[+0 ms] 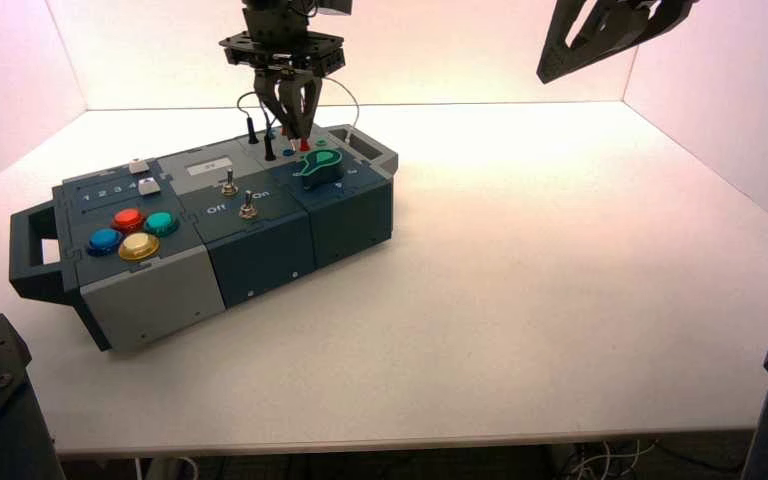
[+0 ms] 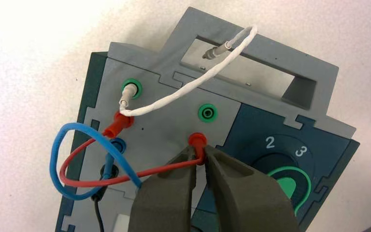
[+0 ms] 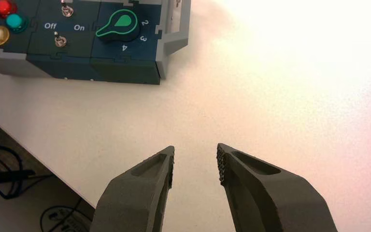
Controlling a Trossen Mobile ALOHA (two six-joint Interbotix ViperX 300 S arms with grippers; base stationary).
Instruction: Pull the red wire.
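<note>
The red wire (image 2: 92,181) arches over the grey wire panel at the far end of the box (image 1: 260,250). One of its red plugs (image 2: 118,123) sits in a socket beside the blue lead. My left gripper (image 2: 200,154) is shut on its other red plug (image 2: 197,141), which stands upright in its socket. From above, the left gripper (image 1: 298,130) points straight down onto that plug (image 1: 304,146). My right gripper (image 3: 195,157) hangs open over bare table, raised at the far right (image 1: 600,35), well away from the box.
A blue lead (image 2: 59,157) loops beside the red one, and a white wire (image 2: 193,86) runs from a green socket to the box's handle opening. An empty green socket (image 2: 206,112) and the green knob (image 1: 320,165) lie close to the held plug. Toggle switches (image 1: 247,205) and coloured buttons (image 1: 132,232) lie nearer me.
</note>
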